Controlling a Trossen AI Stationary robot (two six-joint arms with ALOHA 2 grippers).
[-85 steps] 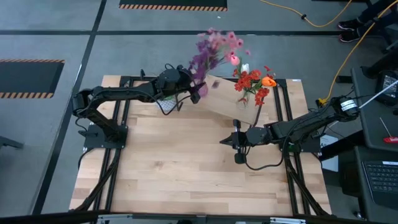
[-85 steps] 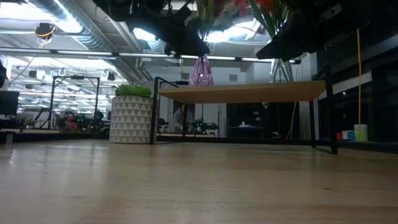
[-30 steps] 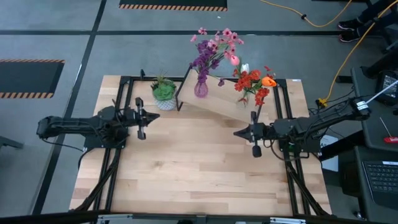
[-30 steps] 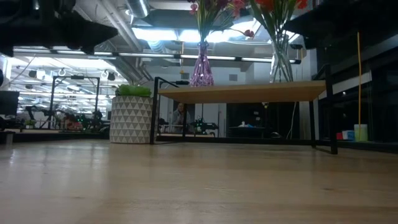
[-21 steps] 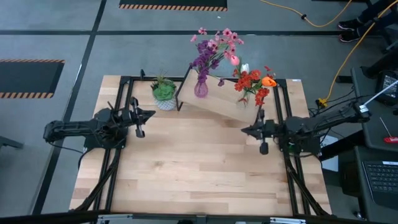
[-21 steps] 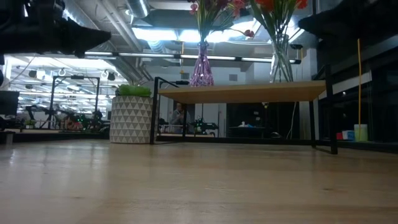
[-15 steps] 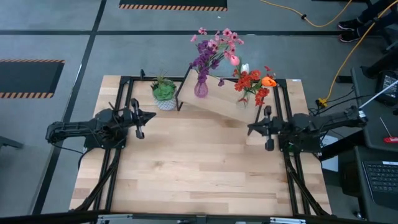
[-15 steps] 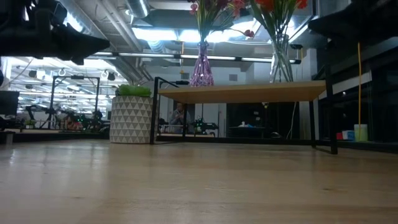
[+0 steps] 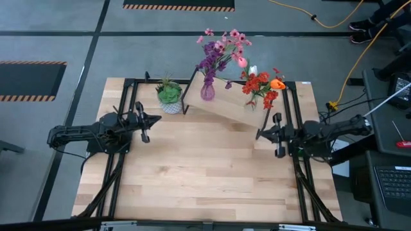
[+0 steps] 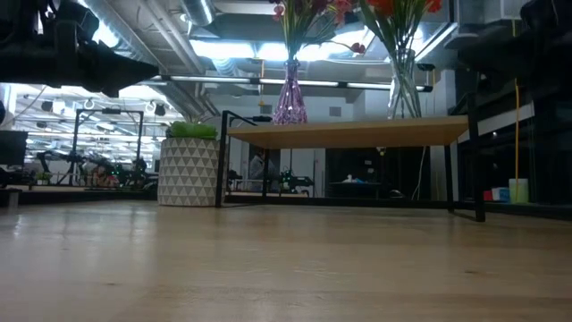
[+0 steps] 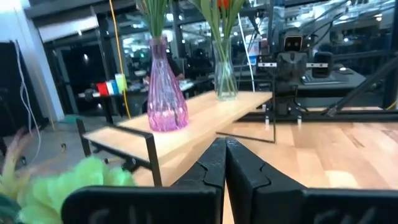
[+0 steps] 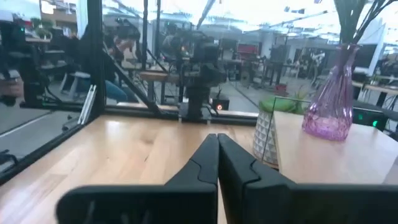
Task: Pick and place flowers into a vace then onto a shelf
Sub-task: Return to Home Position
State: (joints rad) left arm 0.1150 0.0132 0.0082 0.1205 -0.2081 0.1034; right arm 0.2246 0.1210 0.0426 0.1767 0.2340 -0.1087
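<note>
A purple glass vase [image 9: 207,90] with pink and purple flowers [image 9: 219,49] stands on the light wooden shelf [image 9: 225,106] at the table's far side. A clear vase [image 10: 403,88] with red and orange flowers [image 9: 262,84] stands on the shelf's right part. Both vases also show in the left wrist view, the purple one [image 11: 163,96] and the clear one [image 11: 224,78]. My left gripper [image 9: 156,119] is shut and empty at the table's left, near side of the shelf. My right gripper [image 9: 259,135] is shut and empty at the table's right, just in front of the shelf.
A spiky green plant in a white patterned pot [image 9: 169,97] stands on the table left of the shelf. The shelf rests on thin black legs [image 10: 221,159]. Bare tabletop [image 9: 199,173] spreads between the arms and toward the near edge.
My right gripper has drawn back toward the table's right edge, staying shut and empty. The vases and flowers have stayed on the shelf.
</note>
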